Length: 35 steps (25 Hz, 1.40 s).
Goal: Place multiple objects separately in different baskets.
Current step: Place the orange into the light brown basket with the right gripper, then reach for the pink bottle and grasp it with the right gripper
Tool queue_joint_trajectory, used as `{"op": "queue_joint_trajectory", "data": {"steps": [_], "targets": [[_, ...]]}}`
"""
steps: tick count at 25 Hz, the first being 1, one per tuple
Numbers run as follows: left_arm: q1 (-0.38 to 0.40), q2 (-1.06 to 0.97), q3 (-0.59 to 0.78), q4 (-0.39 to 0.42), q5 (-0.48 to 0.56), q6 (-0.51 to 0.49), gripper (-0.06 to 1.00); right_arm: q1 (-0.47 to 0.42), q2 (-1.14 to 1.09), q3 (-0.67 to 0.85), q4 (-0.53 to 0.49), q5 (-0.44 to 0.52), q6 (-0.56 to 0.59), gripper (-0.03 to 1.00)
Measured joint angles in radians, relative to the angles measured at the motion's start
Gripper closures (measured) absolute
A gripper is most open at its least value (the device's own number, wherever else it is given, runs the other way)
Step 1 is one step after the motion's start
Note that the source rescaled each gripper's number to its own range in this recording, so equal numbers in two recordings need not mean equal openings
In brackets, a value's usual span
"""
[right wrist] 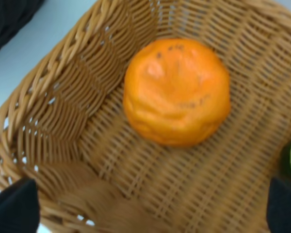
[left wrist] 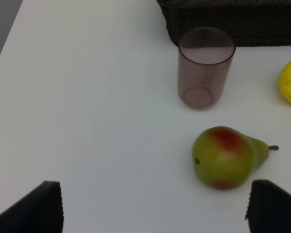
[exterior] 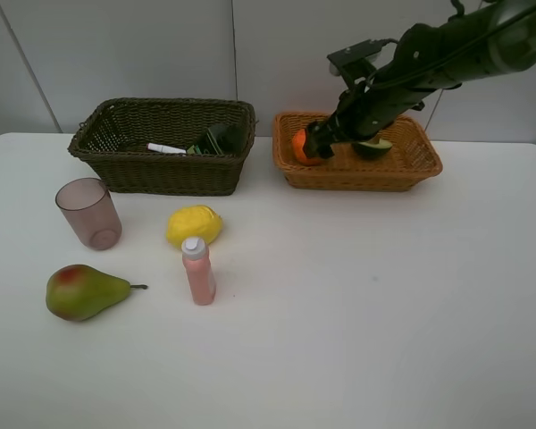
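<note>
Black and spread wide, the right claw [right wrist: 148,196] hangs low inside the tan basket [exterior: 357,179], holding nothing. The orange [right wrist: 177,92] lies free on the woven floor just ahead of it, touching neither tip. At the far end of the same basket sits the avocado half [exterior: 372,147]. So this step looks like a drop that is done: fruit into the tan basket.

The left claw [left wrist: 157,208] is also wide apart and empty. It hovers over the table [exterior: 384,313] with the pear [left wrist: 226,158] just ahead of it, nearer one tip than the other.

Further out, the dark basket [exterior: 161,174] holds the white marker [exterior: 165,148] and the dark pump bottle [exterior: 216,138]. Four things wait on the table: the pear, the pinkish cup [exterior: 88,213] upright near the dark basket, the lemon [exterior: 194,224], and the pink bottle [exterior: 198,271] standing just beside the lemon.

By that sorting, the task is about half done. Pear and lemon should go to the tan basket, cup and pink bottle to the dark one.

Next, the right arm needs to rise clear of the wicker wall without nudging the orange. The left claw would have to centre on the pear's thick body before closing, since a round fruit may roll off a lopsided pinch.
</note>
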<state>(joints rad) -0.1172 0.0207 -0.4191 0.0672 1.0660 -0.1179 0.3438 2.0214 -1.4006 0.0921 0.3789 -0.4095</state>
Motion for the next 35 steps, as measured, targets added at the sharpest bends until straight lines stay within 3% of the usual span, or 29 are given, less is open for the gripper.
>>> {"op": "queue_joint_trajectory", "data": {"steps": [12, 19, 35], "targets": [[0.0, 0.0, 0.0, 0.0, 0.0, 0.0, -0.05, 0.0, -0.107, 0.0, 0.003, 0.201, 0.103, -0.02], [0.0, 0.0, 0.0, 0.0, 0.0, 0.0, -0.05, 0.0, -0.246, -0.003, 0.065, 0.366, 0.12, -0.02], [0.0, 0.0, 0.0, 0.0, 0.0, 0.0, -0.05, 0.005, -0.413, -0.003, 0.061, 0.597, 0.369, -0.02]]}}
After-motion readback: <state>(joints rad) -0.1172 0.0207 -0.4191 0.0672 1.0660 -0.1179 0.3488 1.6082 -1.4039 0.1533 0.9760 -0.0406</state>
